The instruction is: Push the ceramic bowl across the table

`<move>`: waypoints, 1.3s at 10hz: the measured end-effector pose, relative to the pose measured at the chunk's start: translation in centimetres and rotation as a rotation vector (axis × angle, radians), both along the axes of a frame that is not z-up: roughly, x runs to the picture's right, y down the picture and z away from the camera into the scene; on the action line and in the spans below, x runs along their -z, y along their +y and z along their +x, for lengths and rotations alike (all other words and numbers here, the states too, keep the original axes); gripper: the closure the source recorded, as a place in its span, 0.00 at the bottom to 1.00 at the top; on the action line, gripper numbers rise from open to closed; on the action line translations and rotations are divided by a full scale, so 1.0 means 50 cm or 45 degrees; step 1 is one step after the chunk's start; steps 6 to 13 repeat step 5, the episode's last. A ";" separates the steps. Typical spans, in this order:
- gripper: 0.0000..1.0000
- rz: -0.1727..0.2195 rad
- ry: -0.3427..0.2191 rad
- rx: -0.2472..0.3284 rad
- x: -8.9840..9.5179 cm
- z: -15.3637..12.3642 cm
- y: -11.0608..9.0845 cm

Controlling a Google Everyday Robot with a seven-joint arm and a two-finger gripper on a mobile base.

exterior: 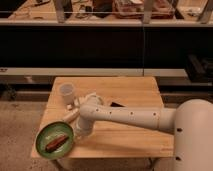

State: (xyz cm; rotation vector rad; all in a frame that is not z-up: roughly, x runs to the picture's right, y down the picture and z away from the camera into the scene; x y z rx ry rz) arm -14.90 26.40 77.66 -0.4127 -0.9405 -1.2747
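A green ceramic bowl [55,140] with a brown sausage-like item [56,143] in it sits at the front left corner of the wooden table [130,92], its rim reaching the table's left edge. My gripper [80,131] is at the end of the white arm [135,118], low over the table and right against the bowl's right rim.
A white cup [67,93] stands at the left of the table behind the bowl. Small pale objects [82,101] lie beside it, and a dark flat item [117,105] lies mid-table. A dark counter [100,45] runs behind the table.
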 end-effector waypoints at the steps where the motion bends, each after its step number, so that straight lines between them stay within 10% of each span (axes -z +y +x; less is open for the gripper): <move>1: 1.00 0.010 0.007 -0.008 -0.003 0.019 -0.007; 5: 0.80 0.068 0.152 -0.030 -0.005 0.194 -0.059; 13: 0.80 0.068 0.152 -0.030 -0.005 0.194 -0.059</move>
